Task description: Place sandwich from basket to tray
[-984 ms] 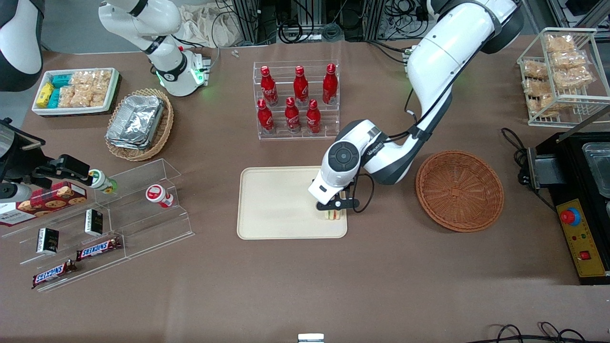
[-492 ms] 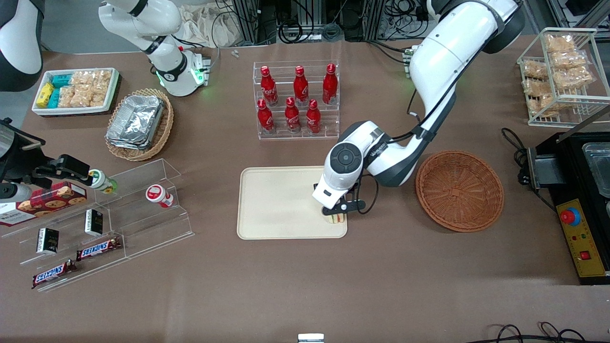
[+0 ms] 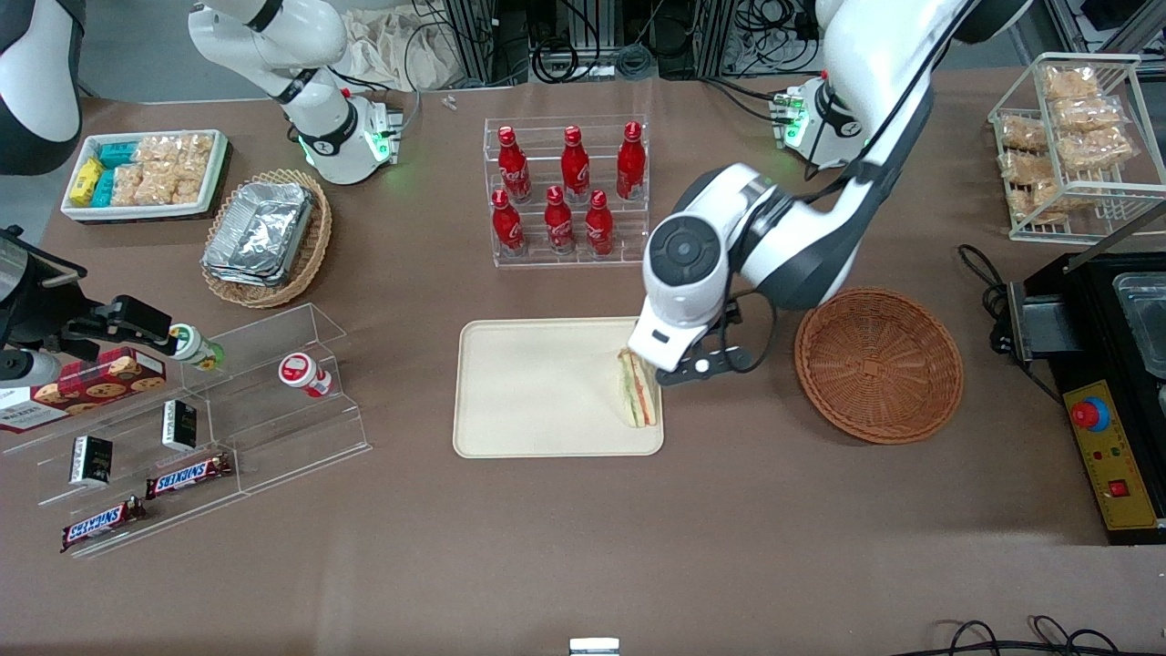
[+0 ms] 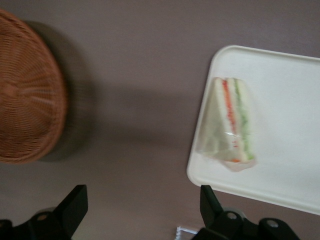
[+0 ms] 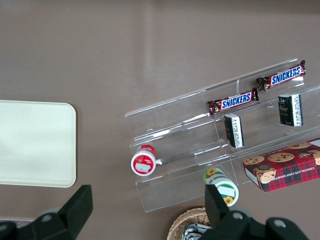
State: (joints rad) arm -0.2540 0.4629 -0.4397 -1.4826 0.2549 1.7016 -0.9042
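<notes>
The hand [image 4: 140, 212] hangs spread and empty above the counter [image 3: 729, 510] — the sandwich [image 3: 637, 392] lies on the tray [image 3: 528, 392], basket [image 3: 878, 364] beside.

Place: robotics lab staged as a snack shop
Evidence: cola bottles rack [image 3: 567, 193], Snickers bars [image 3: 187, 475], cable bundles [image 3: 583, 46]

Six red bottles [image 3: 565, 191] stood in a clear rack. Tan basket w/ foil containers [image 3: 262, 235] sat near white bin of snacks [image 3: 146, 173]. Clear stepped shelf [image 3: 219, 428] held Snickers bars [image 3: 187, 474] & a cookie box [image 3: 82, 383].
</notes>
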